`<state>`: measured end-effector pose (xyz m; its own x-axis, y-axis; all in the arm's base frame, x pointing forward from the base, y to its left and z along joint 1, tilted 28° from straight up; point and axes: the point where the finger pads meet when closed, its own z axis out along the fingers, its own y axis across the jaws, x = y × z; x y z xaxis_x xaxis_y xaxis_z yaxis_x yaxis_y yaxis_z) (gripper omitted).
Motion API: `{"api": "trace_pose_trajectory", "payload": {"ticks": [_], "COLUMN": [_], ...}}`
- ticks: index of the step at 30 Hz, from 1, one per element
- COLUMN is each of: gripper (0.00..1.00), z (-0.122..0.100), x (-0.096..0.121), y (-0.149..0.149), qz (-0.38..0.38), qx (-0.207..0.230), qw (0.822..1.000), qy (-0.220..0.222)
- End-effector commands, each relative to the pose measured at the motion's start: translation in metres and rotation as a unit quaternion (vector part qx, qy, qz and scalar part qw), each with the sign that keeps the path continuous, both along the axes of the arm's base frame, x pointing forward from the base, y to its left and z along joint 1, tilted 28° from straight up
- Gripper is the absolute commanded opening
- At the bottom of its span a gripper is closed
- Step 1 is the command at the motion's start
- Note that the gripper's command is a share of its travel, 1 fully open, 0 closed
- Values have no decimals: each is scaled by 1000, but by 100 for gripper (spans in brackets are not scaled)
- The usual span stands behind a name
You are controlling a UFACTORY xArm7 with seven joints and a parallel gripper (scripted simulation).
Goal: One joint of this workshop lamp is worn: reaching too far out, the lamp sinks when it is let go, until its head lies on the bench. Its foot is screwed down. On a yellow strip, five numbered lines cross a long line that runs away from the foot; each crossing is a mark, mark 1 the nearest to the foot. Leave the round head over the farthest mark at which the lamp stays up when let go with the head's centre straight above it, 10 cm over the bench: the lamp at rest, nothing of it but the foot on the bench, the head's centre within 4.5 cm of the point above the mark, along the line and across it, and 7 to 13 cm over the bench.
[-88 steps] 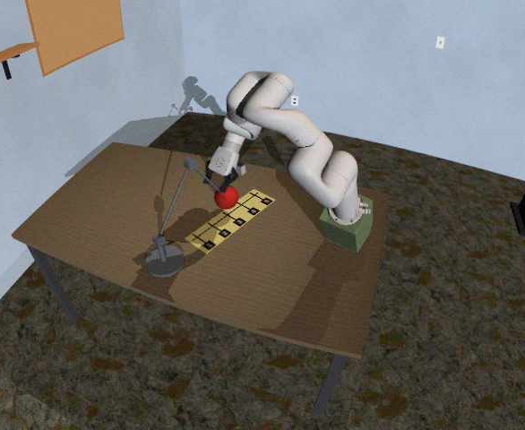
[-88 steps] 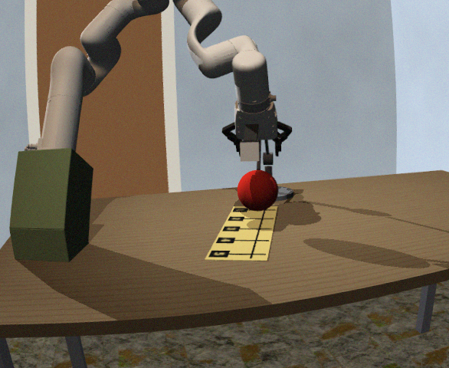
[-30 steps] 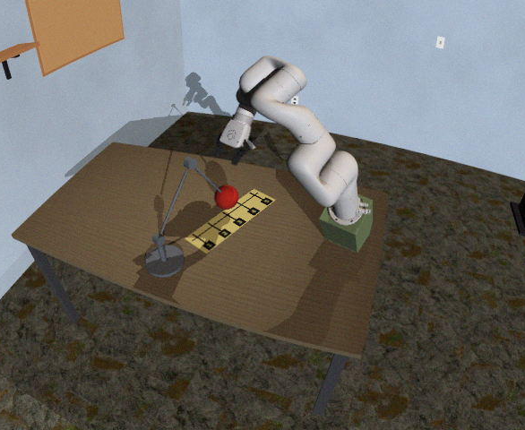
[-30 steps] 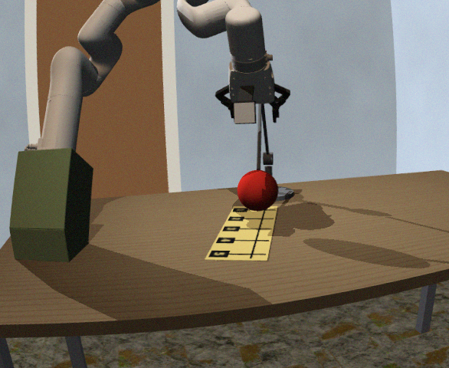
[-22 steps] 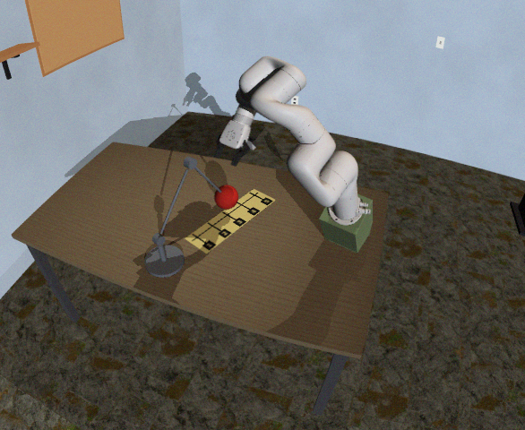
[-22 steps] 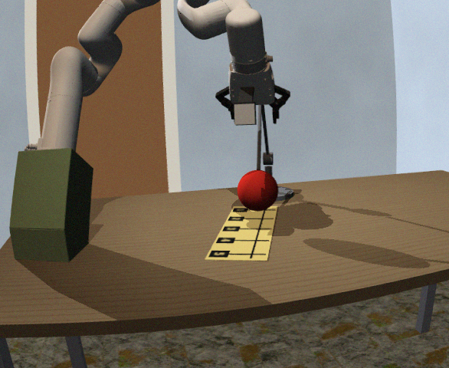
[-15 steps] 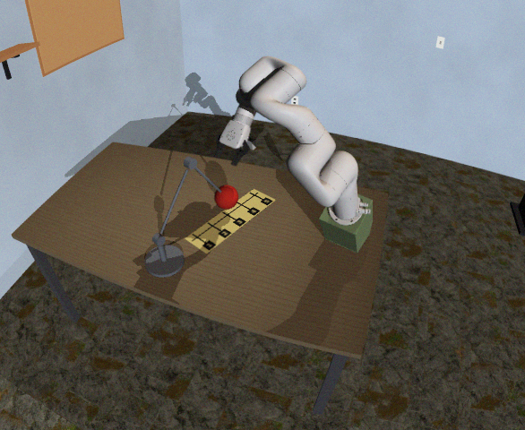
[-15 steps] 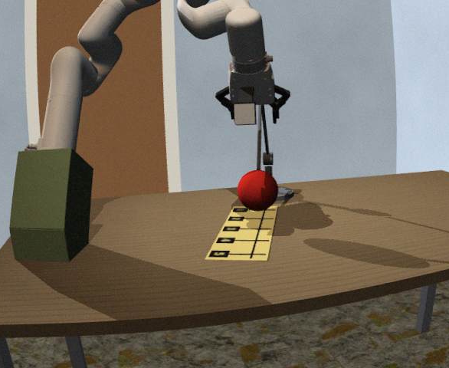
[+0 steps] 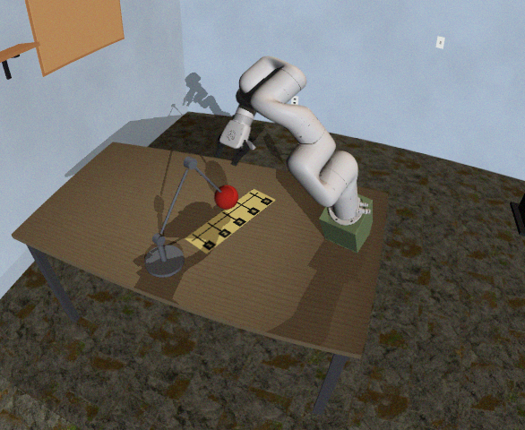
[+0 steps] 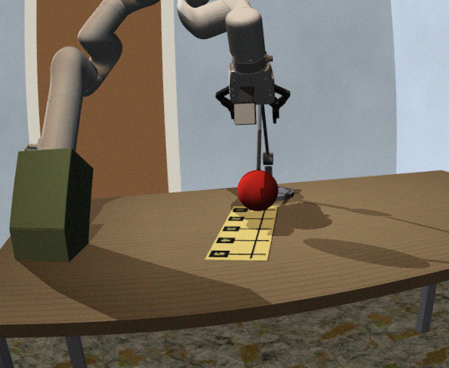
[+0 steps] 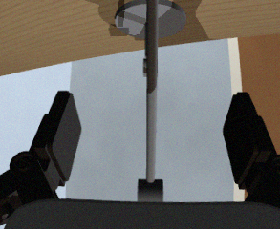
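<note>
The lamp's round red head (image 9: pixel 226 197) (image 10: pixel 257 190) hangs above the bench (image 9: pixel 253 287) (image 10: pixel 157 285), over the yellow strip (image 9: pixel 202 239) (image 10: pixel 260 254); which mark lies straight beneath it I cannot tell. From the head a thin rod rises to the lamp's upper joint (image 9: pixel 190 163) (image 11: pixel 150 191), and a longer one slopes down to the round grey foot (image 9: pixel 164 261) (image 10: pixel 286 193) (image 11: pixel 170 20), near and left of the strip in the top view. The gripper (image 9: pixel 227 157) (image 10: pixel 253 119) (image 11: pixel 152 110) is above the bench, its jaws spread wide and grasping nothing. Right of the strip, the arm stands on a green block (image 9: pixel 341 236) (image 10: pixel 38 190).
</note>
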<state>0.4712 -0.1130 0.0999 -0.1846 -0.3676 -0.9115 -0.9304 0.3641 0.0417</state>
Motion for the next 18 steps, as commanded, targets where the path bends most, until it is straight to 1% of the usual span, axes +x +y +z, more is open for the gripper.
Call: {"api": "trace_pose_trajectory", "payload": {"ticks": [1,9,18], "gripper": [100,100,100], "z": [1,1,16], "x": [1,1,2], "y": [-2,-2,3], "qz": [-1,-1,1], "qx": [-1,-2,-55], "qw": [1000,1000,998], "qy": [-1,-1,20]}}
